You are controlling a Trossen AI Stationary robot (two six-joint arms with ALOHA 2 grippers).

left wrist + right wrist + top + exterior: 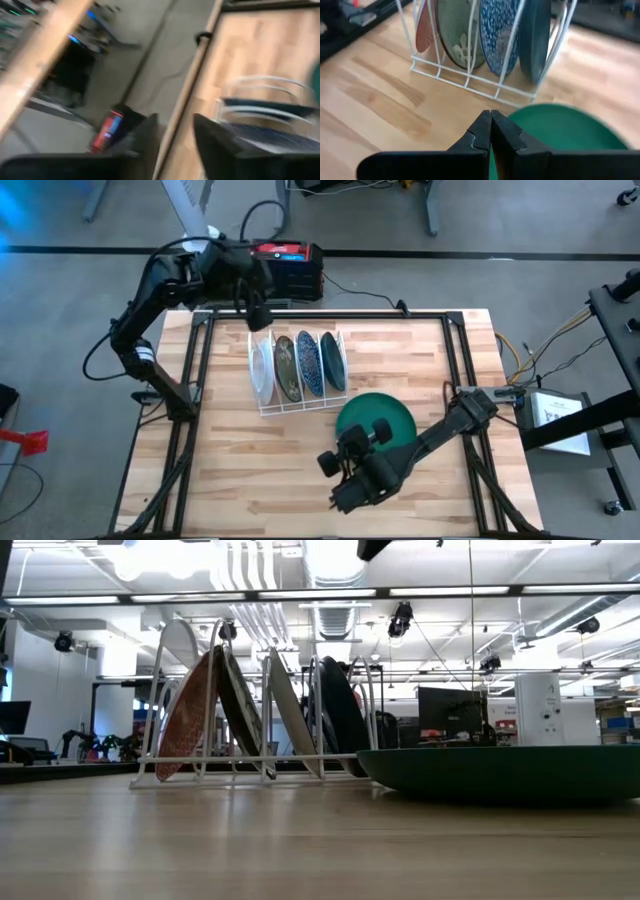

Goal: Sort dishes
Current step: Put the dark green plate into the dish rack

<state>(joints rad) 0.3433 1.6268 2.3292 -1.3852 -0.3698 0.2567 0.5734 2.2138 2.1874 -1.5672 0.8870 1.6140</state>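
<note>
A plain dark green plate (385, 412) lies flat on the table just near-right of the white wire rack (297, 405); it also shows in the low view (510, 775). Standing on edge in the rack are a red-pink plate (422, 25), a grey-green flowered plate (457, 35), a blue patterned plate (495, 30) and a dark blue-green plate (535, 35). My right gripper (491, 117) is shut and empty, above the green plate's near-left edge (352, 448). My left gripper (258, 315) is open and empty, raised over the table's far edge behind the rack (175, 135).
A black and red box (290, 265) sits on the floor beyond the far edge. Black frame rails (200, 380) run along the table's left and right sides. Bare wood (250, 480) lies near and left of the rack.
</note>
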